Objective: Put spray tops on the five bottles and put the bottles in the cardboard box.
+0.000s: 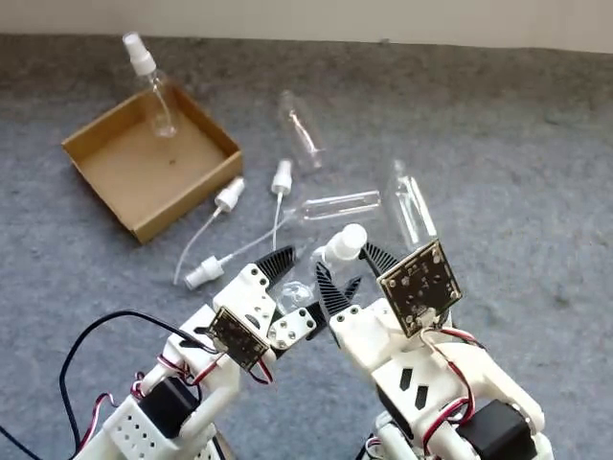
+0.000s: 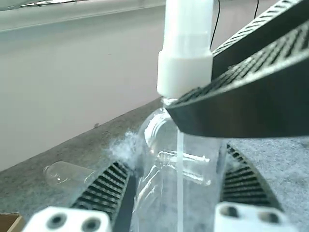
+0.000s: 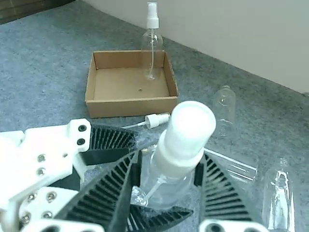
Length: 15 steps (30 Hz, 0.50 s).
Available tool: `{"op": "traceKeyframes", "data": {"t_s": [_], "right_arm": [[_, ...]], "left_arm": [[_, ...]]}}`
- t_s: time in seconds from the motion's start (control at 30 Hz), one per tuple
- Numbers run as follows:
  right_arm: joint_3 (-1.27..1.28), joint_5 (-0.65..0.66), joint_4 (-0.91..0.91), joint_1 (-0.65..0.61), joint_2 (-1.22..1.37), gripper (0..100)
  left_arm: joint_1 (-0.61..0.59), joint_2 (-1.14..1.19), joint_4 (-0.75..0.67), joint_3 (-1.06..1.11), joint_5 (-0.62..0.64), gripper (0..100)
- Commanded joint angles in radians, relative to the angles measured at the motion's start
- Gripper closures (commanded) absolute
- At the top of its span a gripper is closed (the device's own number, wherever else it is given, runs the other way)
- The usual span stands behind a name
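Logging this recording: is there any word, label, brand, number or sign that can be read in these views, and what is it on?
No text can be read in any view.
Held bottle and the lying bottle: clear, no labels.
Cardboard box: plain, no print.
Circuit boards on both arms' wrists: tiny marks, too small to read.

Nothing legible shows: the cardboard box (image 1: 192, 203) walls are plain, and the circuit boards (image 1: 419, 285) on both arms' wrists carry marks too small to read.
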Motion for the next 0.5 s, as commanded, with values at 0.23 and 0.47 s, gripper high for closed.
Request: {"op": "traceKeyframes", "data": {"t_s": [0.23, 0.47], "right_arm": [[-0.007, 0.014, 0.062, 0.068, -0.002, 85.0], [-0.001, 0.014, 0.062, 0.074, -0.002, 85.0]], "left_arm": [[-0.107, -0.016, -0.032, -0.027, 0.009, 91], [-0.117, -0.016, -0.031, -0.036, 0.005, 91]]}}
